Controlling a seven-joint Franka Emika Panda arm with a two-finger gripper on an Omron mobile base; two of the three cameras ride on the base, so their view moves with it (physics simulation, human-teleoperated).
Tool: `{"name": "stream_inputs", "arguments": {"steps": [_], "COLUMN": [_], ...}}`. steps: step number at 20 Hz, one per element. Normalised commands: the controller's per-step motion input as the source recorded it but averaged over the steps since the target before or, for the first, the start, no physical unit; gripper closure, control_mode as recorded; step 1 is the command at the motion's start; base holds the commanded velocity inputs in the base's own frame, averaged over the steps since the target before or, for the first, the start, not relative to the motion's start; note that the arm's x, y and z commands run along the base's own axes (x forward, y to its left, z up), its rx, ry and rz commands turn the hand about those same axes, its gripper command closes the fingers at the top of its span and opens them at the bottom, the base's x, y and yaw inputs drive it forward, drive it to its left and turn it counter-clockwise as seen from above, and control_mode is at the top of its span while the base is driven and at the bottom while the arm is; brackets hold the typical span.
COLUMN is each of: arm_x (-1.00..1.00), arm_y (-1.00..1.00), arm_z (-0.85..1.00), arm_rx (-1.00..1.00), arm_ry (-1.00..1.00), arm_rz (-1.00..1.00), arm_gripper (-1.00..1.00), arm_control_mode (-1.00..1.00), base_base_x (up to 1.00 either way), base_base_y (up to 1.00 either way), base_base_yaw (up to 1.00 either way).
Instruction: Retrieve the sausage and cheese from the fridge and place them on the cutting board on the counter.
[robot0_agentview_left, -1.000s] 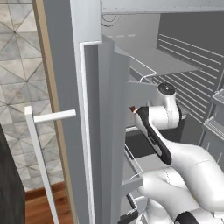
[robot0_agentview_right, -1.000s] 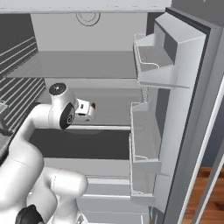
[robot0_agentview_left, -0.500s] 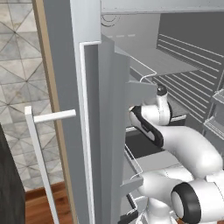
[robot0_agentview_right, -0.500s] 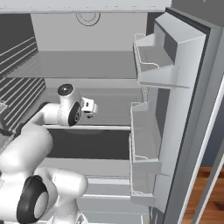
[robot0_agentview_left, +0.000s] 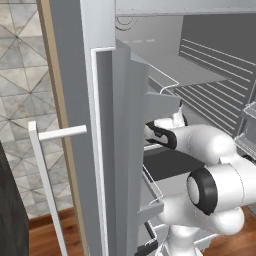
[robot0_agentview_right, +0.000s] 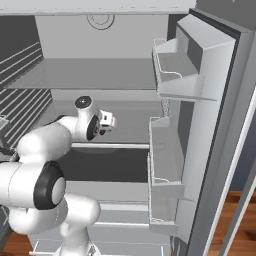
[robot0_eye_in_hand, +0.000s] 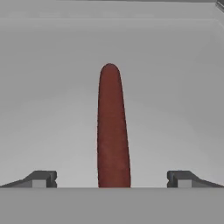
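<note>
Reaching into the tall pale-grey double-door fridge (robot0_agentview_left: 75, 100), the white arm goes past the open left door and its long white vertical bar handle (robot0_agentview_left: 45, 185), toward a flat grey inner shelf (robot0_agentview_left: 195, 75). Left base view hides the hand behind the door edge, so no grip info from there.

Right base view: the 2-finger gripper (robot0_agentview_right: 109, 121) hangs over the middle grey shelf (robot0_agentview_right: 130, 107), pointing into the cavity. The right door stands open with 3 empty moulded grey door bins (robot0_agentview_right: 172, 65). Cheese not identifiable from this side.

Hand view: the dark red, long, round-ended sausage (robot0_eye_in_hand: 112, 131) lies on the pale shelf floor, running lengthwise away from the camera, centred between the 2 dark fingertips (robot0_eye_in_hand: 41, 178). Jaws are spread fully wide, 1 tip well out on each side, nothing held, no contact.

Handling guess: light, slightly soft, smooth skin, round section, so it can roll or squirt out under a pinch. Best hold looks like mid-length, fingers across the narrow width, tips low enough to close near the widest part. The hand's alignment already suits that.
</note>
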Motion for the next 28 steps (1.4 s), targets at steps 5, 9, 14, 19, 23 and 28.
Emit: {"name": "stream_inputs", "arguments": {"steps": [5, 9, 14, 19, 23, 28], "arm_x": [0.60, 0.41, 0.18, 0.02, -0.10, -0.04], "arm_y": [0.00, 0.00, 0.00, 0.00, 0.01, 0.00], "arm_z": [-0.20, -0.28, -0.38, -0.47, -0.56, -0.42], "arm_rx": [0.01, 0.02, 0.01, 0.00, 0.00, 0.00], "arm_ry": [0.03, 0.06, 0.07, 0.02, 0.00, 0.00], "arm_rz": [0.00, 0.00, 0.00, 0.00, 0.00, 0.00], "arm_gripper": [-1.00, -1.00, -1.00, -1.00, -1.00, -1.00], "arm_control_mode": [-1.00, -1.00, -1.00, -1.00, -1.00, -1.00], "base_base_x": [0.00, 0.00, 0.00, 0.00, 0.00, 0.00], "base_base_y": [0.00, 0.00, 0.00, 0.00, 0.00, 0.00], "base_base_yaw": [0.00, 0.00, 0.00, 0.00, 0.00, 0.00]}}
